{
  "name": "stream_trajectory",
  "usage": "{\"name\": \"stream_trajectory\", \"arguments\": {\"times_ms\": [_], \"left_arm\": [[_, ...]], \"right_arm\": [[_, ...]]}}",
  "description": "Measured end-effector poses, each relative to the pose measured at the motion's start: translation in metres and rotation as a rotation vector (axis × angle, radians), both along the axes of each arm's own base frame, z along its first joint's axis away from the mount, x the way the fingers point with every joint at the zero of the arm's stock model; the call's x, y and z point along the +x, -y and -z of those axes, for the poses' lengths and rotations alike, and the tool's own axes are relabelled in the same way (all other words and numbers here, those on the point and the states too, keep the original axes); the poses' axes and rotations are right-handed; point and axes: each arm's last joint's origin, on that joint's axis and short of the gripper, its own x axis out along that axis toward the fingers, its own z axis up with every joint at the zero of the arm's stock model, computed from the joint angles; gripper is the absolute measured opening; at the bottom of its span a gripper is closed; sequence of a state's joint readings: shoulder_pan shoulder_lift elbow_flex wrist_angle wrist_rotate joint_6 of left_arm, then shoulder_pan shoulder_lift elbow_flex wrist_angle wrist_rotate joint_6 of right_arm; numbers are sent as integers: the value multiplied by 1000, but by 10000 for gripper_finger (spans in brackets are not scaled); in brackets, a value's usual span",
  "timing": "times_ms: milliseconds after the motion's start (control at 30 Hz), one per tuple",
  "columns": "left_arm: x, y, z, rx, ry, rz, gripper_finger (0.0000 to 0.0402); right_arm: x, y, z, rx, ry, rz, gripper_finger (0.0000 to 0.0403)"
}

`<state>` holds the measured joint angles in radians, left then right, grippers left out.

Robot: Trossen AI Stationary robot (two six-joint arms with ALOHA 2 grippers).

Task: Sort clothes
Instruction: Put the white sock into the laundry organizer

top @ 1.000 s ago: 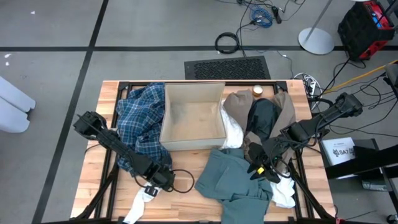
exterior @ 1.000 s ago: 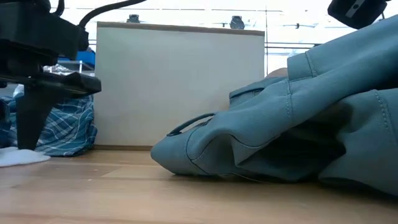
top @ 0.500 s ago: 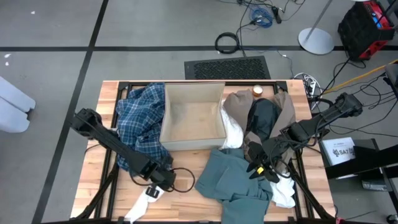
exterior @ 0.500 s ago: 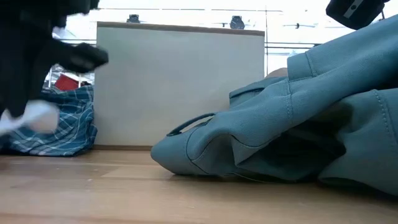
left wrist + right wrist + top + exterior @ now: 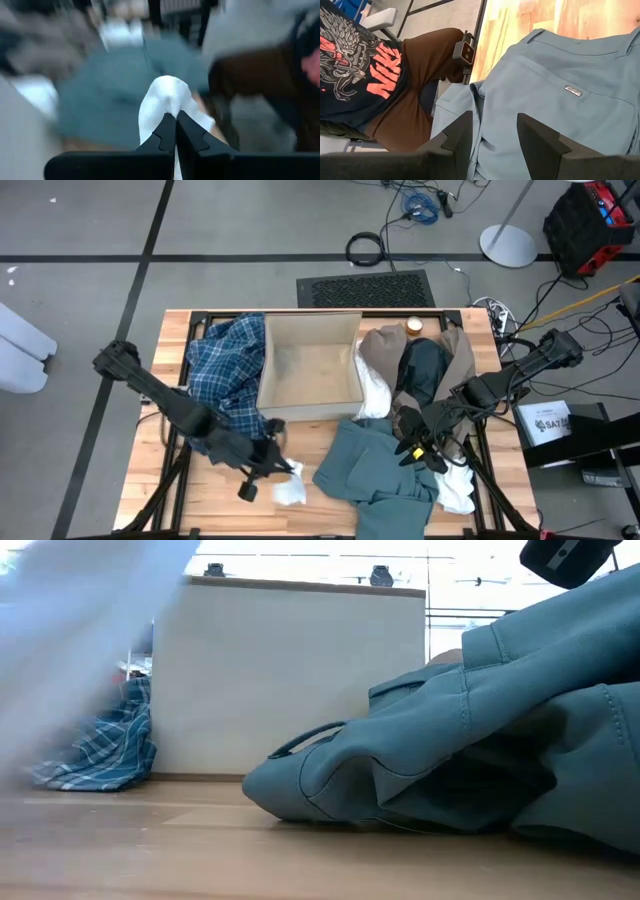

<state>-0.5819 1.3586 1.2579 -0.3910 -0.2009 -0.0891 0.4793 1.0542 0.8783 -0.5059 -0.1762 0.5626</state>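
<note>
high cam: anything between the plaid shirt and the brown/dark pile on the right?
Yes: the cardboard box sits between the plaid shirt and the brown and dark pile, touching both. High view shows it.

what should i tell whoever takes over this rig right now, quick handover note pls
Left hand: shut on a white piece, lifted off the table's front, left of the teal-green piece.
Right hand: open, holding nothing, hovering over the teal-green piece.
Clothes: plaid shirt heaped left of the cardboard box; taupe-brown piece, dark piece and more white pieces to the box's right.
Done: one white piece picked up. The box looks empty.
Left: place that white piece, then sort everything else.
Note: a person sits close to the table edge in the right wrist view.
</note>
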Motion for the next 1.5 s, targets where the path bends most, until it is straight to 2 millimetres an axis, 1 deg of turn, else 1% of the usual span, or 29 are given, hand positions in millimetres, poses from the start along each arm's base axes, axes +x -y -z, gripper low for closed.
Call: {"name": "stream_trajectory", "arguments": {"times_ms": [67,133,233,333,467,567,700,900,1000,1067,1167,1267,1333,1500], "left_arm": [[-2,-7,-25,4,104,-66,3],[-5,-18,-49,19,193,-155,2],[-7,-37,-80,73,317,-273,2],[-5,-54,-106,116,461,-371,2],[-1,-85,-130,224,557,-469,2],[3,-113,-138,266,563,-550,2],[10,-146,-136,293,549,-575,2],[20,-186,-123,288,451,-641,1],[24,-201,-109,282,348,-658,1],[27,-210,-95,277,234,-681,1],[34,-221,-73,249,68,-693,1],[43,-226,-54,209,-51,-638,1],[49,-227,-45,193,-98,-587,1],[65,-229,-28,206,-163,-539,1]], "right_arm": [[0,0,0,1,-1,0,141],[0,0,0,1,0,-1,141],[0,0,0,2,0,-1,141],[0,0,0,2,-1,-1,141],[-1,0,0,32,-32,22,141],[-2,0,2,58,-86,58,141],[-5,2,6,70,-164,103,141],[-9,4,11,73,-259,156,141],[-13,6,14,74,-332,200,141],[-17,8,17,69,-400,240,141],[-23,11,22,75,-521,307,141],[-29,8,23,111,-617,305,141],[-32,3,23,132,-648,287,141],[-42,-11,23,170,-733,292,141]]}}
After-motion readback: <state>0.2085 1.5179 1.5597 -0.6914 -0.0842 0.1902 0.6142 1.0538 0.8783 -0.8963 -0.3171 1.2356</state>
